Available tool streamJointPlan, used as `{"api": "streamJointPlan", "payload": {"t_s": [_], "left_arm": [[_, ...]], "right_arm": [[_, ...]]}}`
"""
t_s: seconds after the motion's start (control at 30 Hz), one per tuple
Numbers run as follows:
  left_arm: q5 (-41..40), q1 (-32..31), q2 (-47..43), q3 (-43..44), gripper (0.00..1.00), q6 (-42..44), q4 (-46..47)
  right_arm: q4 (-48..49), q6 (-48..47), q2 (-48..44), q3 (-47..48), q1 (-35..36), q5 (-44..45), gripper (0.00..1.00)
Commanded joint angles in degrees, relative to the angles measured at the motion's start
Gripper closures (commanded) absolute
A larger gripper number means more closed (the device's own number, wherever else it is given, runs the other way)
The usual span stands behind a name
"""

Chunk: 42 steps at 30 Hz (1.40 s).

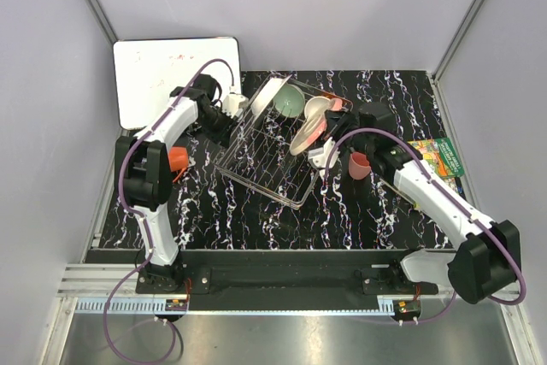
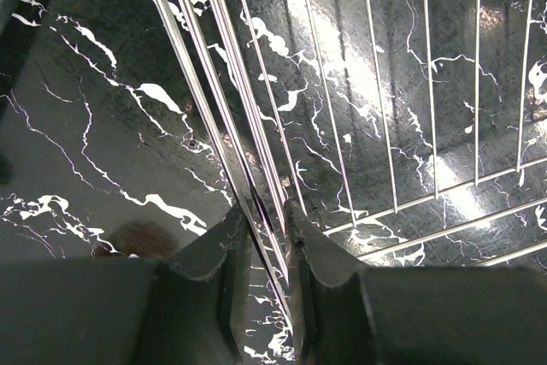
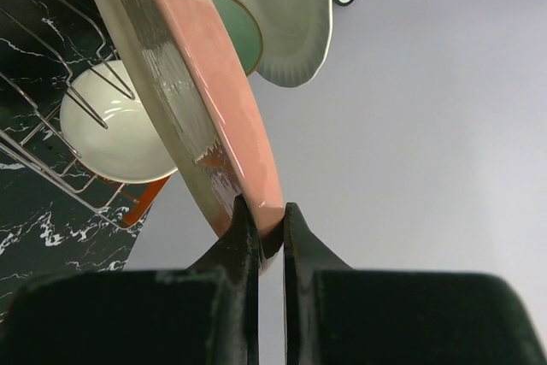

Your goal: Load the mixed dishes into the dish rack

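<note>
Left pincer (image 2: 267, 220): part open around the doubled rim wire of the dish rack (image 1: 261, 160), at its left side.
Dish rack: skewed, mid-way across the black marbled table (image 1: 214, 211).
Mint green bowl (image 1: 289, 102): in the rack's far end.
Cream bowl (image 1: 318, 108): in the rack, just right of the mint one.
Pink-and-cream plate (image 3: 197, 49): on edge, tilted, at the rack's right side.
Right pincer (image 3: 263, 226): clamped on that plate's rim.
Small pink cup (image 1: 359, 166): on the table, right of the rack.
</note>
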Motion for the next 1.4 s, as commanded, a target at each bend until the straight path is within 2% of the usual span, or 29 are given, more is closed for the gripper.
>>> {"api": "streamJointPlan", "payload": {"t_s": [0.0,0.27,0.57,0.97,1.13,1.27,1.37], "left_arm": [[2.54,-0.51,-1.60,-0.69,0.77,-1.08,0.55],[1.83,-0.51,-1.95,-1.13,0.77,-0.99,0.55],[1.48,-0.51,-1.95,-1.66,0.77,-1.34,0.46],[0.78,-0.69,-2.48,-1.74,0.77,-1.43,0.63],[1.39,-0.69,-2.22,-1.74,0.78,-1.34,0.63],[1.22,-0.69,-2.12,-1.66,0.78,-1.43,0.72],[0.78,-0.69,-2.56,-1.75,0.78,-0.82,0.64]], "right_arm": [[16.17,-7.49,-1.19,8.26,0.98,-10.96,1.00],[14.42,-8.63,-1.19,10.20,0.80,-14.47,1.00],[12.84,-8.02,-5.23,8.53,0.89,-16.94,1.00],[10.20,-8.11,-4.53,8.70,-0.42,-15.01,1.00],[3.17,-5.56,-3.92,10.73,-1.66,-12.56,1.00],[5.71,-1.61,-4.88,7.93,-1.57,-10.44,1.00],[6.24,-1.95,-4.80,7.21,-1.57,-10.44,1.00]]}}
